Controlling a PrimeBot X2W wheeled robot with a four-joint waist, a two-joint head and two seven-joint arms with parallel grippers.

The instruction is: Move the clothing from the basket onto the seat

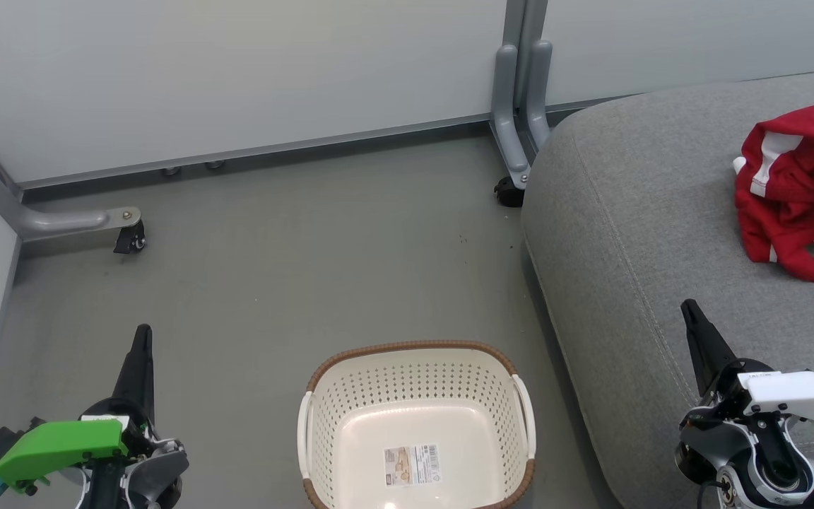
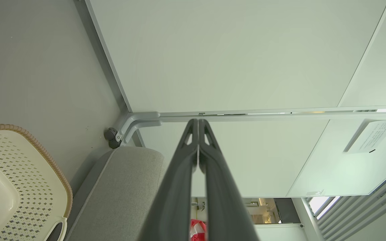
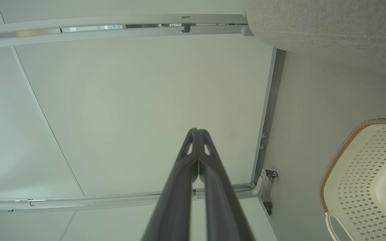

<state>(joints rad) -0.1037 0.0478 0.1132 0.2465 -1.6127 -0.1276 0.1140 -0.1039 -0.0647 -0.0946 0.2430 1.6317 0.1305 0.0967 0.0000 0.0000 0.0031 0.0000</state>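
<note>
The red and white clothing (image 1: 795, 187) lies bunched on the grey seat (image 1: 647, 233) at the right. A sliver of clothing (image 2: 198, 231) shows between the fingers in the left wrist view. The cream basket (image 1: 414, 389) stands on the floor at bottom centre, with nothing inside but a paper label on its bottom. My left gripper (image 1: 142, 336) is shut at the lower left, well left of the basket. My right gripper (image 1: 689, 309) is shut over the seat's front part, holding nothing. Both wrist views show the fingers pressed together, in the left (image 2: 198, 122) and the right (image 3: 197, 131).
Pale partition panels stand behind, with grey metal feet on castors at the left (image 1: 124, 226) and beside the seat's far corner (image 1: 513, 187). Bare grey floor (image 1: 294, 283) lies between the basket and the panels.
</note>
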